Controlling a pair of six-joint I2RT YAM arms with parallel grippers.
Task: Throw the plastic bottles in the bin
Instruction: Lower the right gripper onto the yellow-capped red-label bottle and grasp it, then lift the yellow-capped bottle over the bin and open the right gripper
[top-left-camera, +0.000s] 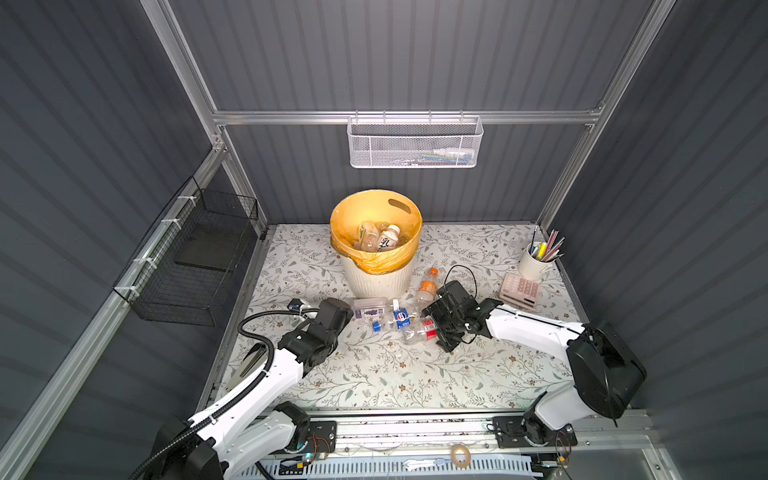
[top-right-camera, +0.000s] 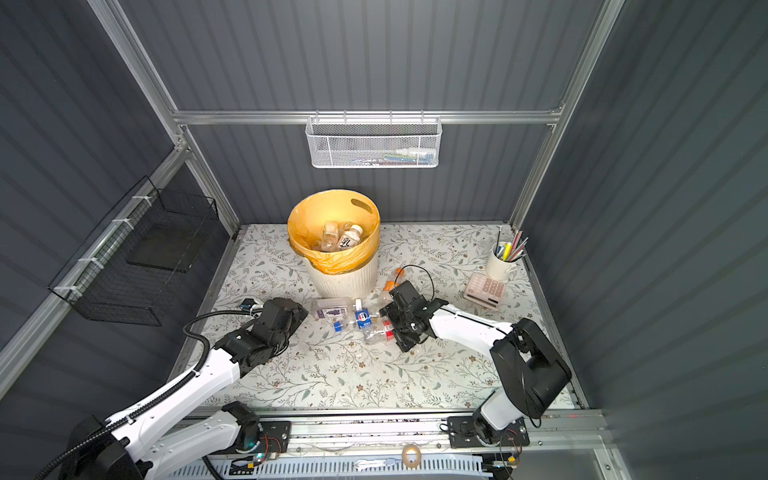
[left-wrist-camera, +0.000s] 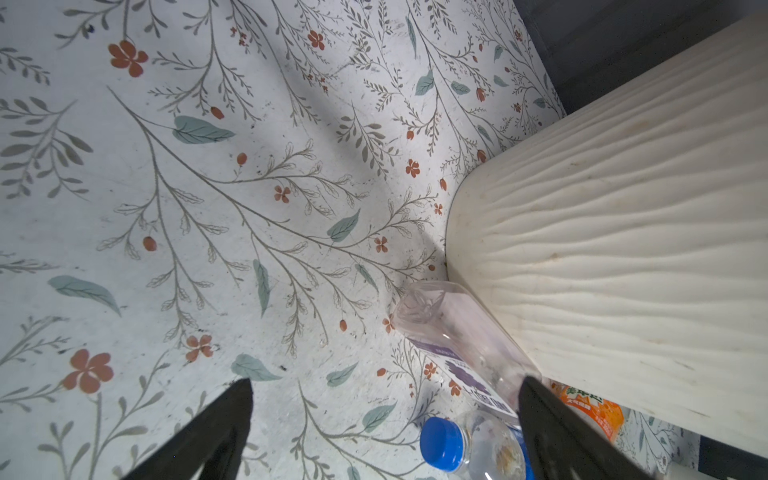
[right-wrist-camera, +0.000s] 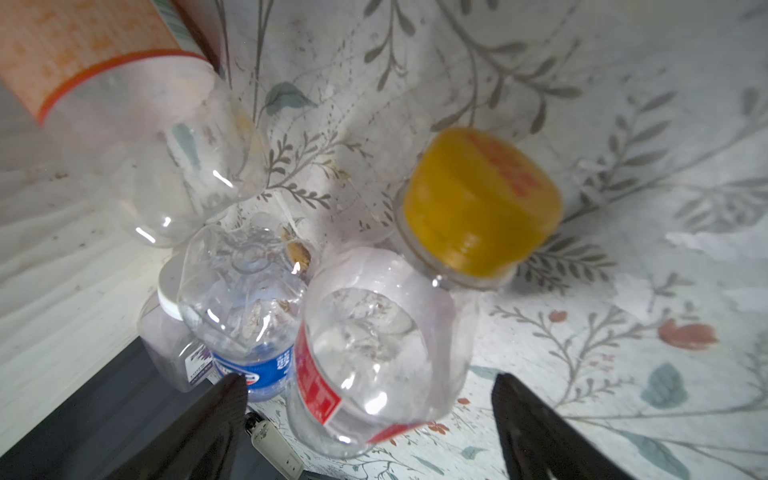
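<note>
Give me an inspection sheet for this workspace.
surface: floral table top.
job's things: bin holds several bottles; orange-label bottle, purple-label bottle, blue-label bottle, red-label bottle lie before it.
clutter: cup of pens, calculator, far right.
grippers: left jaws open beside purple-label bottle; right jaws open astride red-label bottle.
cables: black conduit loops by left arm; thin cable arcs above right arm.
surroundings: white mesh basket on back rail; black wire basket on left wall.

The left gripper (left-wrist-camera: 385, 381), jaws wide apart, hangs over the floral mat (left-wrist-camera: 166, 208). A purple-labelled clear bottle (left-wrist-camera: 457, 340) lies against the ribbed bin (left-wrist-camera: 623, 249) (touching its base); at the frame's edge, a blue-capped bottle (left-wrist-camera: 469, 449) sits beside one finger.
</note>
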